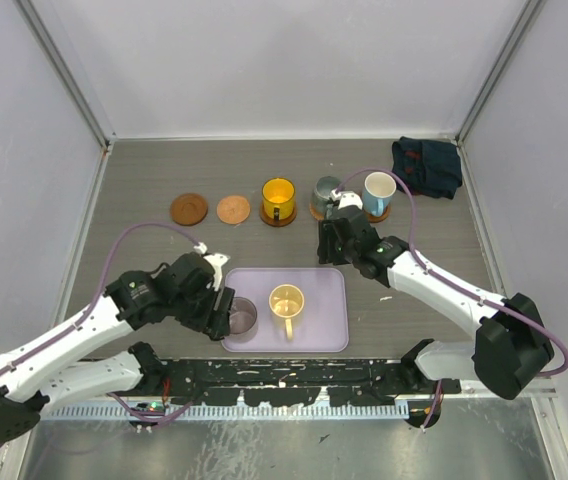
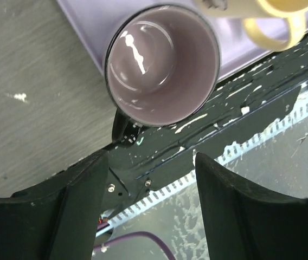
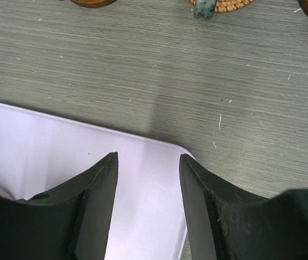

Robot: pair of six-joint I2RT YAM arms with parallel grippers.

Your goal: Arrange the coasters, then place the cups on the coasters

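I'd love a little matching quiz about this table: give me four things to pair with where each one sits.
Things:
1. yellow cup
2. cream cup
3. blue cup
4. dark cloth

Places:
A. far right corner
B. on the tray
C. on the middle coaster
D. on the rightmost coaster

Pairs: 1-C, 2-B, 3-D, 4-A.
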